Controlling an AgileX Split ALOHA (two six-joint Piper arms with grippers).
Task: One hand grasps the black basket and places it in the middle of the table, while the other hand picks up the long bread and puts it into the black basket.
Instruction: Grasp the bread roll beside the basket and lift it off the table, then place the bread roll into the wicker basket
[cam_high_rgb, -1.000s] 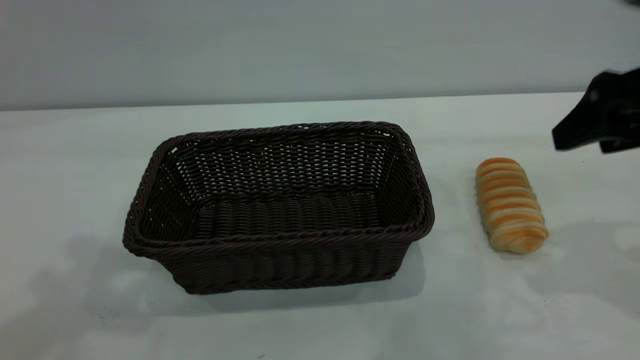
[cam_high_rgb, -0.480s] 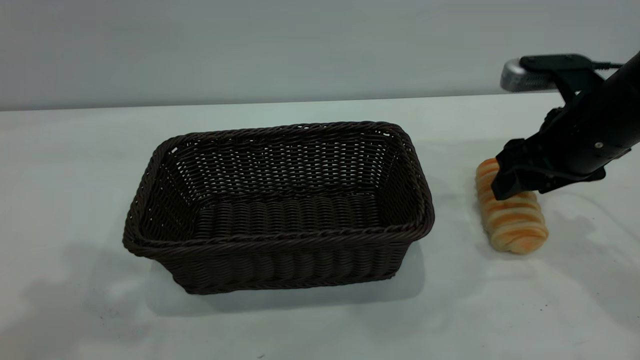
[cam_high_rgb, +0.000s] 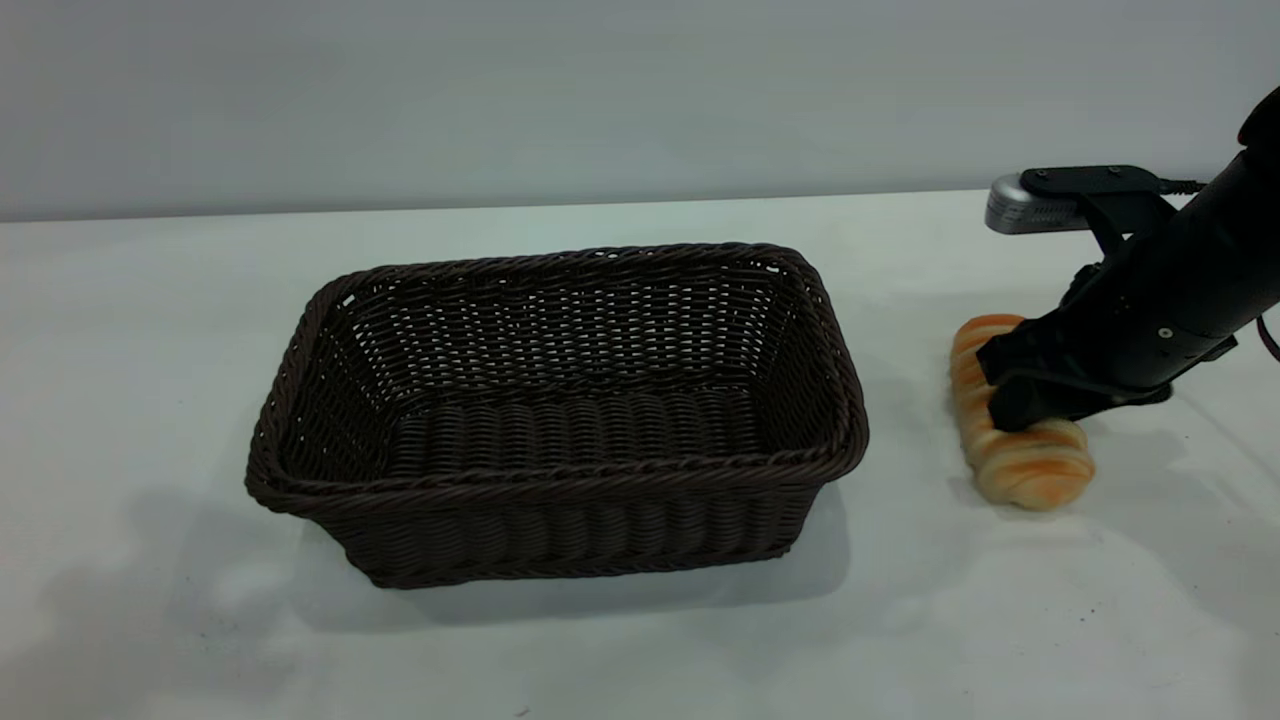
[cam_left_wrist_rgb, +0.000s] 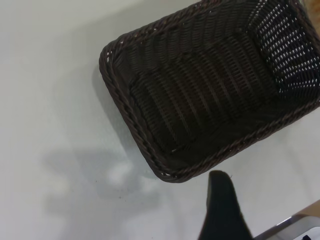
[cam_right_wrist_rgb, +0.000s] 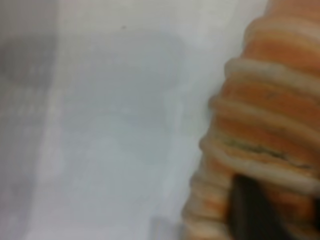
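Note:
The black basket (cam_high_rgb: 556, 412) stands upright and empty in the middle of the white table (cam_high_rgb: 640, 650); it also shows in the left wrist view (cam_left_wrist_rgb: 210, 90). The long bread (cam_high_rgb: 1030, 465) lies on the table to the basket's right. My right gripper (cam_high_rgb: 1003, 388) has come down on the bread's far half from the right. It is closing, with its jaws on either side of the bread, which still rests on the table. The right wrist view shows the bread (cam_right_wrist_rgb: 265, 115) close up. My left gripper (cam_left_wrist_rgb: 222, 202) hovers above the table off one long side of the basket, near a corner, and is out of the exterior view.
A pale wall runs behind the table's far edge. A wooden edge and a metal strip (cam_left_wrist_rgb: 295, 225) show at the corner of the left wrist view. Bare tabletop lies in front of and to the left of the basket.
My right arm has come in from the right edge and dropped onto the bread. The bread and the basket have not moved.

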